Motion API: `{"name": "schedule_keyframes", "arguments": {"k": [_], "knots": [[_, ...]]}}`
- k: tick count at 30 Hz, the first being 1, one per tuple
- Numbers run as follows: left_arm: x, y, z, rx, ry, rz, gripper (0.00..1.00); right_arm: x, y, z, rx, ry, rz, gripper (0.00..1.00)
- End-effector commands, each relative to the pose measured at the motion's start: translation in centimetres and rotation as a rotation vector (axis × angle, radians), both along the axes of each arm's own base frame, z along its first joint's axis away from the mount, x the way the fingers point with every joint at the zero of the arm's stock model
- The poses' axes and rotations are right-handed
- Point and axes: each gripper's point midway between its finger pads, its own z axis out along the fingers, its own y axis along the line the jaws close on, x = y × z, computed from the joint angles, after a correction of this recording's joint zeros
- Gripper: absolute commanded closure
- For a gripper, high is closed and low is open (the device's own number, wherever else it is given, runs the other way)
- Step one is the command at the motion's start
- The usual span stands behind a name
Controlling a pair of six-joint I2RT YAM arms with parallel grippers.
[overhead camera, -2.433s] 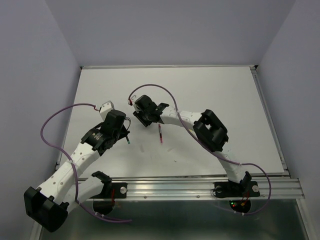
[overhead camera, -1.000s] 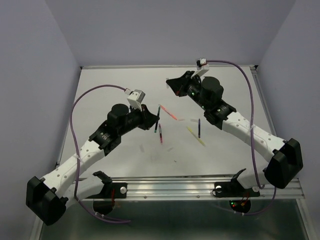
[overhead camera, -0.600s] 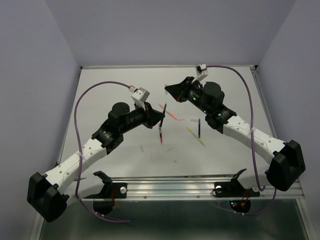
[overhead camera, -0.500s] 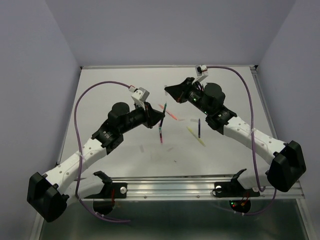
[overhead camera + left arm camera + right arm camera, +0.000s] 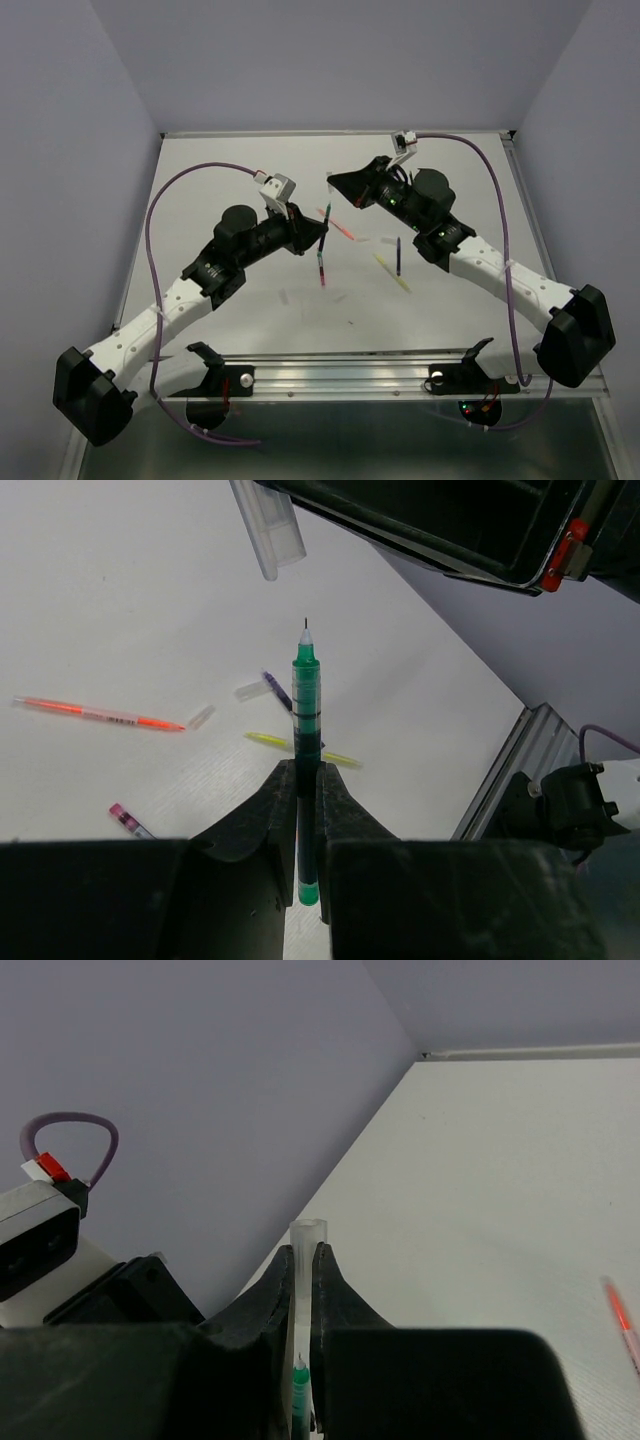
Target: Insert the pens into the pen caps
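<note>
The left fingers (image 5: 286, 790) are clamped shut on a slim dark green pen (image 5: 306, 695). It points upward, crosswise to the fingers, with its fine nib leading. Just past the nib and slightly to one side hangs a small translucent whitish cap (image 5: 268, 528). The right fingers (image 5: 284, 1280) are pinched closed on its upper part, and its open mouth faces down towards the nib. Pen and cap are close but apart, and the nib is not yet inside the mouth. Seen from above, both sets of fingers face each other, raised over the middle of the white desk (image 5: 460, 190).

Below and beyond the left fingers, more items lie flat on the desk: an orange-pink pen (image 5: 100, 712), a yellow pen (image 5: 300, 748), a dark blue pen (image 5: 275, 688), the end of a red pen (image 5: 128, 820), and a loose clear cap (image 5: 201, 716).

The step in hand appears to be lining up the first pen with its cap in mid-air. The next move likely calls for shifting the nib sideways until it sits on the cap's axis. The two then need pushing straight together, since a tilted approach could glance off the rim.
</note>
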Motion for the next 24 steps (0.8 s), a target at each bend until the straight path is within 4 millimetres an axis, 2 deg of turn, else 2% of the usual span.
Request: {"name": "schedule_keyframes", "arguments": {"k": [1,6,12,19,24], "knots": [[0.1,0.4,4.8,-0.087,-0.102,0.030,1.00,-1.2,-0.5,2.8,0.053,-0.085,0.020,0.99],[0.1,0.8,5.6,-0.105,-0.111,0.054,1.00,-1.3,-0.5,2.6,0.050,-0.081,0.023,0.99],[0.3,0.7,5.3,-0.100,-0.105,0.055,1.00,-1.1,0.2,2.3,0.063,-0.076,0.049,0.99],[0.3,0.2,4.6,-0.101,-0.079,0.039,1.00,-0.5,0.7,2.9,0.085,-0.085,0.049,0.99],[0.3,0.3,4.9,-0.107,-0.084,0.042,1.00,-0.8,1.2,2.9,0.083,-0.086,0.085,0.99]]}}
